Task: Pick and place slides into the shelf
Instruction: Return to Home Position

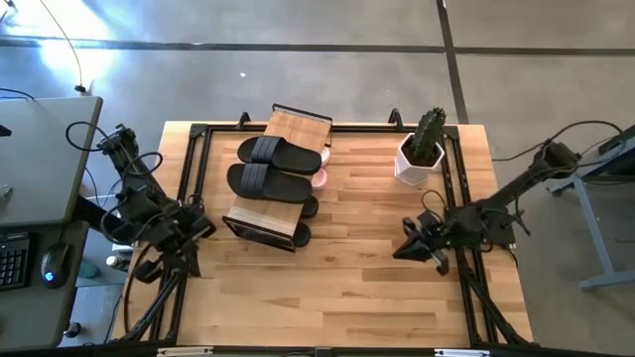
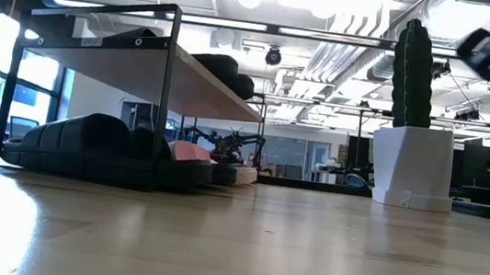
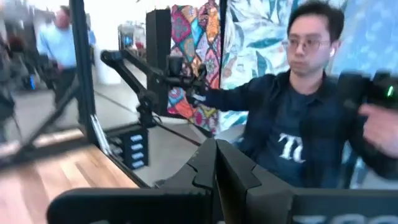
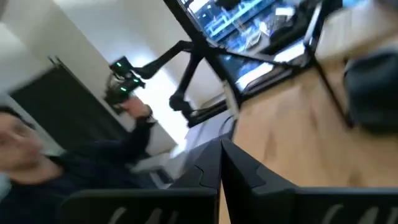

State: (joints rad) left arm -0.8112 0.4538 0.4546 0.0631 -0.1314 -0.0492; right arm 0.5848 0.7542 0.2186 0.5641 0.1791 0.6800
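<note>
The shelf (image 1: pixel 266 203) stands on the table's far left part, a slanted bamboo rack in a black frame (image 2: pixel 163 82). Two black slides (image 1: pixel 278 154) (image 1: pixel 268 181) lie side by side on its top board. Pink slides (image 1: pixel 319 178) (image 2: pixel 190 152) peek out on the lower level, beside dark slides (image 1: pixel 306 208) (image 2: pixel 87 143). My left gripper (image 1: pixel 195 234) is at the table's left edge, shut and empty (image 3: pixel 217 171). My right gripper (image 1: pixel 405 245) is over the table's right part, also shut and empty (image 4: pixel 221 168).
A white pot with a green cactus (image 1: pixel 421 151) (image 2: pixel 414 138) stands at the far right corner. A black frame rail (image 1: pixel 189 169) runs round the tabletop. Bare wood (image 1: pixel 337 278) lies between the grippers and along the near side. A person (image 3: pixel 298 124) sits beside the table.
</note>
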